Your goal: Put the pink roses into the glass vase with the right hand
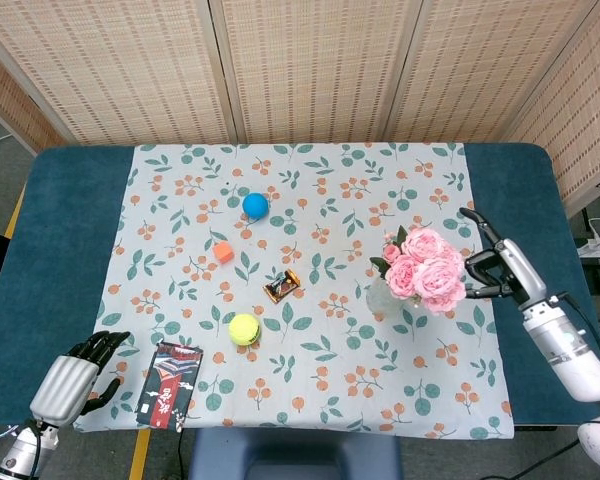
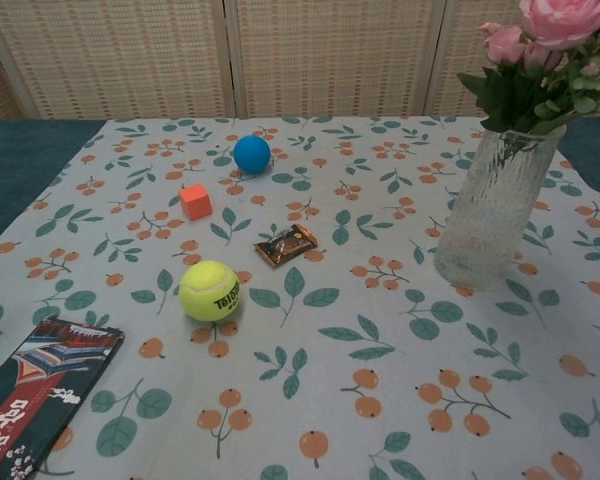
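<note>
Pink roses (image 2: pixel 540 45) standing in glass vase (image 2: pixel 490 210), blooms hiding its mouth, right hand (image 1: pixel 495 265) fingers spread, empty, left hand (image 1: pixel 75 375) fingers curled

Right hand (image 1: pixel 492 262): black fingers, silver-grey back, mounted on a white cylindrical forearm with a dark band. Left hand (image 1: pixel 78 372): ribbed silver-grey shell, black fingers, grey wrist.

1. You've got the pink roses (image 2: pixel 545 45) standing in the glass vase (image 2: pixel 493 208), right side of the floral cloth (image 2: pixel 380 380).
2. Blue ball (image 2: pixel 251 153) sits far back; orange cube (image 2: pixel 195 201) near it, front-left.
3. Snack wrapper (image 2: pixel 286 244) lies mid-cloth, tennis ball (image 2: pixel 210 290) in front of it.
4. Dark booklet (image 2: pixel 30 400) at your bottom-left corner.
</note>
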`<act>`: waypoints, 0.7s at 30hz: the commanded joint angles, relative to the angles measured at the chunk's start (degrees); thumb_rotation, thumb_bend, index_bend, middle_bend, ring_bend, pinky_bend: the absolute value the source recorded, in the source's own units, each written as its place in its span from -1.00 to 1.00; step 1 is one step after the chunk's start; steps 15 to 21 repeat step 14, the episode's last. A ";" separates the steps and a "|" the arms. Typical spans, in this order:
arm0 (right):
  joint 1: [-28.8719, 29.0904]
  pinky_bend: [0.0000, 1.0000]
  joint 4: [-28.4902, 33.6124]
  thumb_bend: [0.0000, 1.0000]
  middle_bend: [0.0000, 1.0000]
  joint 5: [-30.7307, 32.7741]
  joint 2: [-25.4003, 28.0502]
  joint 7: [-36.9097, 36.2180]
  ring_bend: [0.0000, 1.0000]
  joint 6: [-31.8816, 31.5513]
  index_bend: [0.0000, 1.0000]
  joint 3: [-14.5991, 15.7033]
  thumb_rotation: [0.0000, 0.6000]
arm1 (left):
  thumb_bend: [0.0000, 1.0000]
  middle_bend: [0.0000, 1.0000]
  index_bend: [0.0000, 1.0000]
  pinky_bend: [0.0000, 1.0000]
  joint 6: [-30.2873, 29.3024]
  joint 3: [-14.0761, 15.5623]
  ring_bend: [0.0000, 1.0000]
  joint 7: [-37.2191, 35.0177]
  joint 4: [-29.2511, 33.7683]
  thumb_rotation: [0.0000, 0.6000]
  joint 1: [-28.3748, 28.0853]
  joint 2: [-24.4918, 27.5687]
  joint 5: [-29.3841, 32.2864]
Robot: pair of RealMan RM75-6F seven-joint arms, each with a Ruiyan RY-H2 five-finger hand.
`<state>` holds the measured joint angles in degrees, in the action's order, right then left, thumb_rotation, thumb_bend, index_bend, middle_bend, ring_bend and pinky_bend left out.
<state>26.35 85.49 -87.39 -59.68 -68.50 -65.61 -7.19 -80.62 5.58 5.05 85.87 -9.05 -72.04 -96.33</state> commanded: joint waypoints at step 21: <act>-18.37 -0.42 -0.03 -0.97 -0.77 4.46 -8.81 78.55 -0.93 -26.96 -1.00 3.34 1.00 | -0.24 -0.64 -0.78 -0.27 0.19 -0.06 -0.69 0.13 -0.20 1.00 -0.10 -0.13 0.12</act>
